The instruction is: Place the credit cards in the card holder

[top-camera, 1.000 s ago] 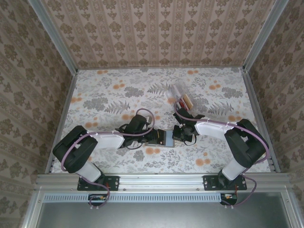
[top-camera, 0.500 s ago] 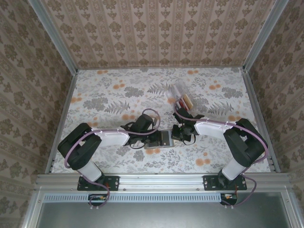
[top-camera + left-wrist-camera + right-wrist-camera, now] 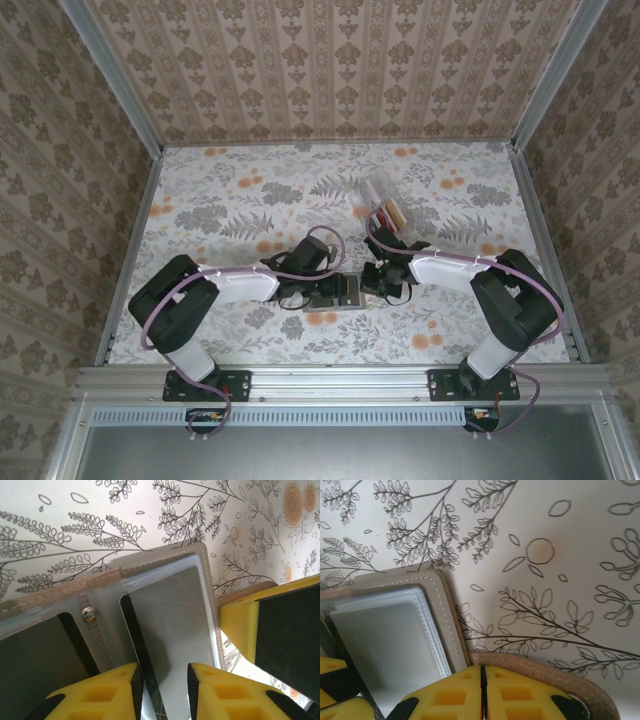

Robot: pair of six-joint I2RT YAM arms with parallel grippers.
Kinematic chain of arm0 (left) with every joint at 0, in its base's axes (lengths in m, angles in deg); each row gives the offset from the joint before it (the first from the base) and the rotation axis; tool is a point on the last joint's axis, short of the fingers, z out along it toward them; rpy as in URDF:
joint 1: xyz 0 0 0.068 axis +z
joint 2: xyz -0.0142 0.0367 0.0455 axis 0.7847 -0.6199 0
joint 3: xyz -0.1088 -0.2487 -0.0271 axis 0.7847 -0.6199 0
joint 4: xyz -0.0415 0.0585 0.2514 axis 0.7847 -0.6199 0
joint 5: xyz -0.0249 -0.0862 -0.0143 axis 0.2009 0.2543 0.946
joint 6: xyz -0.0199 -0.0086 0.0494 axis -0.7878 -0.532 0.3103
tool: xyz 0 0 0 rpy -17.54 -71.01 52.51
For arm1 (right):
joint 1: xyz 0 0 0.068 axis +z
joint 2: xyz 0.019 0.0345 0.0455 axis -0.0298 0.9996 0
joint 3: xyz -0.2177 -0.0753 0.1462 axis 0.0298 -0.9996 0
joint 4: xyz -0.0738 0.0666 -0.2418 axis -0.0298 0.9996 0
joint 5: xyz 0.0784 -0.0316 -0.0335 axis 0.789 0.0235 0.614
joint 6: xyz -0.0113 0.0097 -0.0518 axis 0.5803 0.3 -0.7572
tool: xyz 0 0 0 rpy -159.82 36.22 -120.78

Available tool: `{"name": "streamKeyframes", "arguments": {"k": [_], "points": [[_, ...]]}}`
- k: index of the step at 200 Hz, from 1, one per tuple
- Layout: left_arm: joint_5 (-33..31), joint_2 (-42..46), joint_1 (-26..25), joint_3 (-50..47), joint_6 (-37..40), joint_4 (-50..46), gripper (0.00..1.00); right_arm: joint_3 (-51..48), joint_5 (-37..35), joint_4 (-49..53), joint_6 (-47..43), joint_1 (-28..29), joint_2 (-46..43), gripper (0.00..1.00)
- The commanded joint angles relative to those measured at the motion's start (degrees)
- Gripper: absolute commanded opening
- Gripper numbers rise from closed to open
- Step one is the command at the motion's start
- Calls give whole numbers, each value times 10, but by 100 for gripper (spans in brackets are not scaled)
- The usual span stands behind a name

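Observation:
The card holder (image 3: 350,292) lies open on the floral table between my two grippers. Its tan stitched rim (image 3: 205,575) frames clear sleeves, and a dark glossy credit card (image 3: 170,615) sits in the right-hand sleeve. My left gripper (image 3: 162,677) hovers over that card's near end, open, with neither pad touching it. My right gripper (image 3: 482,675) is shut, its tips against the holder's curved tan flap (image 3: 540,667); whether it pinches the flap I cannot tell. From above, the left gripper (image 3: 326,290) and right gripper (image 3: 373,283) flank the holder.
A clear plastic box (image 3: 380,203) at the back right of the holder contains red and orange cards. The right gripper's yellow finger (image 3: 240,630) stands just right of the holder. Metal rails border the table on both sides.
My left gripper has slid right over the holder and its jaws have parted, leaving the card lying in the sleeve. The right gripper has stayed shut in place.

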Motion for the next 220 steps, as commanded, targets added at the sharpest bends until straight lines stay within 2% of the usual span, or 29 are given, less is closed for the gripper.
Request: {"name": "streamKeyframes", "arguments": {"k": [1,57,102,168,220], "points": [[15,-16,-8,26,19,-14,33,-20,10,-9,11,5,23,11],[-7,-8,-9,27,18,-34,37,-19,0,-3,14,5,18,11],[-50,22,-8,25,32,-79,47,-17,-19,12,15,4,15,12],[-67,54,-8,25,42,-93,49,-17,-19,8,15,4,13,12],[-133,114,8,7,49,-137,54,-12,-16,6,16,4,14,12]]}}
